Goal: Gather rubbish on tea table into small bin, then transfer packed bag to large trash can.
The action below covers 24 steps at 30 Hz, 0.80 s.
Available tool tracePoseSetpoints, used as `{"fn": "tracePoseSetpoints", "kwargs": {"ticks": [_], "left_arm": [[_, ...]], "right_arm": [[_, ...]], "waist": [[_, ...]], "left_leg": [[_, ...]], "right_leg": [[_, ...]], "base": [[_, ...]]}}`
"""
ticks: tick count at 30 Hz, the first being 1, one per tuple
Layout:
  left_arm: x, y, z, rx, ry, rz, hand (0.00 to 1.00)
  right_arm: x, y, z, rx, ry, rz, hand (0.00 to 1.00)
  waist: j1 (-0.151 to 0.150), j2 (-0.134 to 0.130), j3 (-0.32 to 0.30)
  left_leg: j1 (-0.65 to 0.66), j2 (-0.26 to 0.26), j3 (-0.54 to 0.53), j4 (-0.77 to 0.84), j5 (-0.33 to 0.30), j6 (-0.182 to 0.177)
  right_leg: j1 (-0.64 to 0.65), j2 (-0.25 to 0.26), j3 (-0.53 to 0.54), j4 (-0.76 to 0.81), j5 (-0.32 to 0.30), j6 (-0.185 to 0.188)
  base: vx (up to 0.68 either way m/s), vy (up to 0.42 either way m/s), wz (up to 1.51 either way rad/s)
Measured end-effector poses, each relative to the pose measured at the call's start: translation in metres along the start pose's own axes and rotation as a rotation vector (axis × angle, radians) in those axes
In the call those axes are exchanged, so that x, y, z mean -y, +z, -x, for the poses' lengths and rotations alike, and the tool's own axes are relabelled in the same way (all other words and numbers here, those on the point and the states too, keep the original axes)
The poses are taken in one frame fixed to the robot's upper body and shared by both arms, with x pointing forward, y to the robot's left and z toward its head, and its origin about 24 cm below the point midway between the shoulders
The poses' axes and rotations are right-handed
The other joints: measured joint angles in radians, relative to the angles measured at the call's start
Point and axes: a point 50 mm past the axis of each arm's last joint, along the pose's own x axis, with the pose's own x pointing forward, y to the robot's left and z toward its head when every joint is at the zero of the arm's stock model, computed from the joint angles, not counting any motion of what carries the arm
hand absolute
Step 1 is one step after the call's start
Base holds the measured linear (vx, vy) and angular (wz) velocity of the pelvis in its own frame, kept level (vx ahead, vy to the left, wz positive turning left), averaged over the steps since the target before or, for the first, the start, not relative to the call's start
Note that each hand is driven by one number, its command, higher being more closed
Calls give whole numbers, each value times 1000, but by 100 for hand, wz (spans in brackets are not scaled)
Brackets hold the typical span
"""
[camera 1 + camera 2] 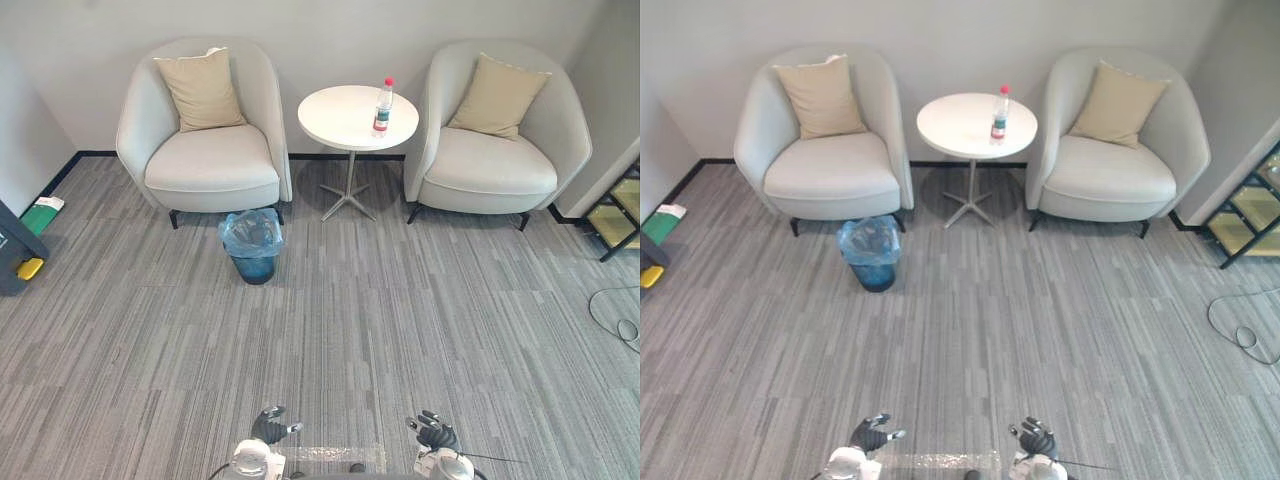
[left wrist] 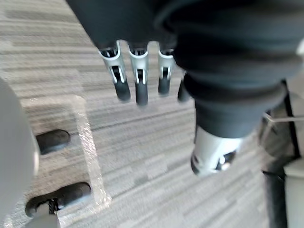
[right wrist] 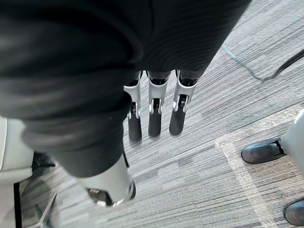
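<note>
A plastic bottle (image 1: 383,106) with a red cap stands upright on the round white tea table (image 1: 345,120) between two armchairs. The small bin (image 1: 252,245), lined with a blue bag, sits on the carpet in front of the left armchair. My left hand (image 1: 270,427) and right hand (image 1: 435,432) hang low at the near edge, far from the table. In the wrist views the left hand's fingers (image 2: 136,78) and the right hand's fingers (image 3: 155,109) hang straight over the carpet and hold nothing.
Two pale armchairs (image 1: 212,160) (image 1: 492,165) with beige cushions flank the table against the wall. A green and yellow object (image 1: 35,225) lies at the left edge. A black shelf frame (image 1: 620,215) stands at the right. Wide grey carpet (image 1: 400,340) lies between me and the table.
</note>
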Motion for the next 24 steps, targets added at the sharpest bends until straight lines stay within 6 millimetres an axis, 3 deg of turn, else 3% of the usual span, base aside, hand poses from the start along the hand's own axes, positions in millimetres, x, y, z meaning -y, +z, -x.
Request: {"fn": "tracePoseSetpoints", "kwargs": {"ticks": [12,24], "left_arm": [[-24,-17,-1,-108,114,151,0],[-24,-19,0,-113,111,144,0]], "right_arm": [[23,-16,-2,-116,-96,-58,0],[25,-18,-1,-128,-105,-95,0]], "waist": [[0,7,11],[0,9,15]], "left_leg": [[11,-1,7,-14,0,0],[4,-2,5,-17,0,0]], "right_leg": [[2,0,5,1,-5,7],[-6,0,1,1,-7,9]], "base": [[-20,-26,-2],[0,0,0]]}}
